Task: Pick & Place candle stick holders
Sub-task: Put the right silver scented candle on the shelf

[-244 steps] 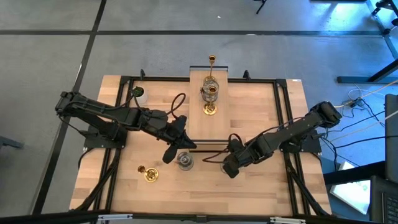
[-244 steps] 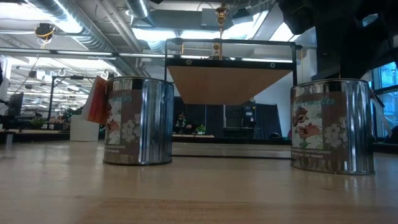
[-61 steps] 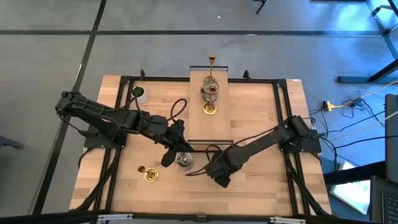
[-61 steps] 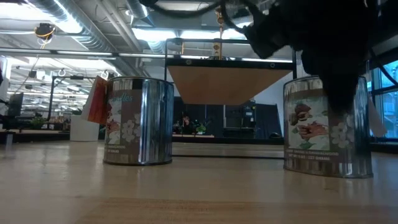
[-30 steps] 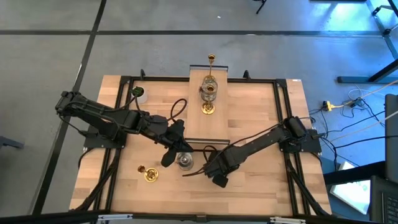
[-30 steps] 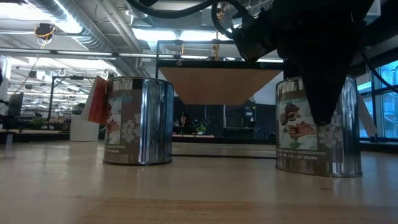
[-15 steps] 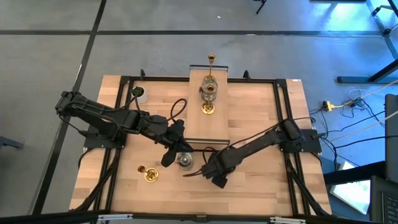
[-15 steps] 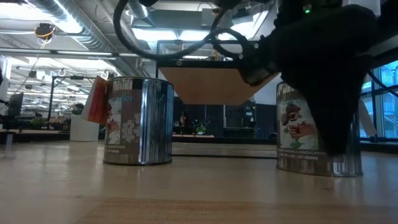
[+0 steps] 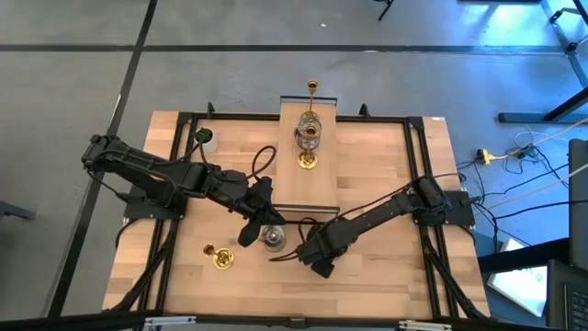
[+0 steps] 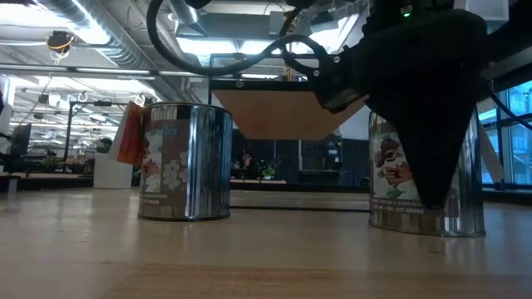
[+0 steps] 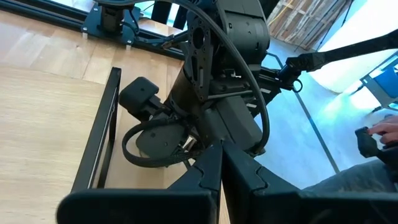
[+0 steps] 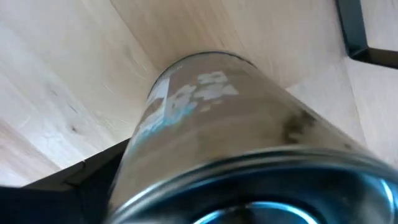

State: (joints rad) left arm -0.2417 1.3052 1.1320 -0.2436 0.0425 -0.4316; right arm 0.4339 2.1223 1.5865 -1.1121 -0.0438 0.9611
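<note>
High view: the right gripper hangs near the desk's front edge, a little right of centre, hiding what is beneath it. The right wrist view shows it: a silver holder, a shiny round tin with a pale floral label, fills the space between the fingers, which are open around it. In the low view the same tin stands behind the dark gripper, its base on the wood. A second silver holder, alike in shape and label, stands just to the left, towards the front edge, with the left gripper just beside it; the left wrist view shows those fingers pressed together on nothing. A gold holder, slim on a round base, stands near the front-left corner. On a raised shelf at the middle of the back edge, three more holders stand in a row. A white cup sits near the back-left corner. The desk is pale wood in a black frame on a grey floor; beyond it lies an open hall with ceiling ducts.
</note>
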